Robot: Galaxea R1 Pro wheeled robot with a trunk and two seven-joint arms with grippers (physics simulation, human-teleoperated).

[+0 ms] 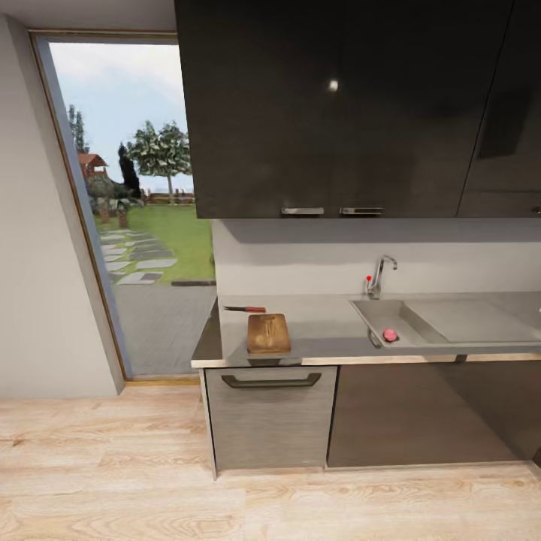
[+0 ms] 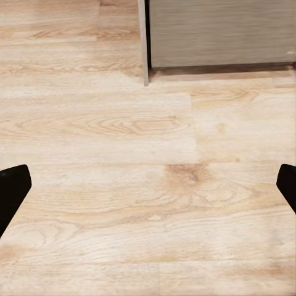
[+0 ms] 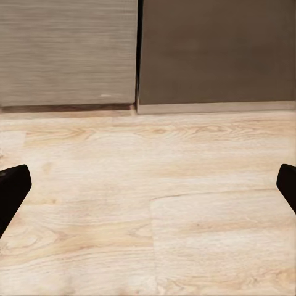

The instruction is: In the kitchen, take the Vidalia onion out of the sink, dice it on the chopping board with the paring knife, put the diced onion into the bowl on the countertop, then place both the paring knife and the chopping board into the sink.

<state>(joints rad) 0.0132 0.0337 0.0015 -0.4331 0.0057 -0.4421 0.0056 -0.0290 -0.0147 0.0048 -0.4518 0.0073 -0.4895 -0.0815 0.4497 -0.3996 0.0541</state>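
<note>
Kitchen countertop (image 1: 330, 330) runs right from the garden doorway, its sink (image 1: 451, 323) cradling the Vidalia onion (image 1: 390, 335) at the near left corner. Left of it the chopping board (image 1: 268, 333) lies lengthwise front-to-back, ready for dicing; the paring knife (image 1: 245, 309) behind lies crosswise, handle rightward. Left gripper (image 2: 148, 185) and right gripper (image 3: 148, 185) hang spread, empty, over floor.

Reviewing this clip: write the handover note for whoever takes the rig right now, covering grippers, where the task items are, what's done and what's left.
Left gripper: open, empty, over the wood floor.
Right gripper: open, empty, facing the cabinet fronts.
Vidalia onion: in the sink, near its front left corner.
Chopping board: on the countertop, left of the sink.
Paring knife: on the countertop just behind the board.
The robot stands back from the counter.
Done: nothing visible.
Left: approach, fetch the onion, dice it, bowl it, then put knife and board in the sink.
</note>
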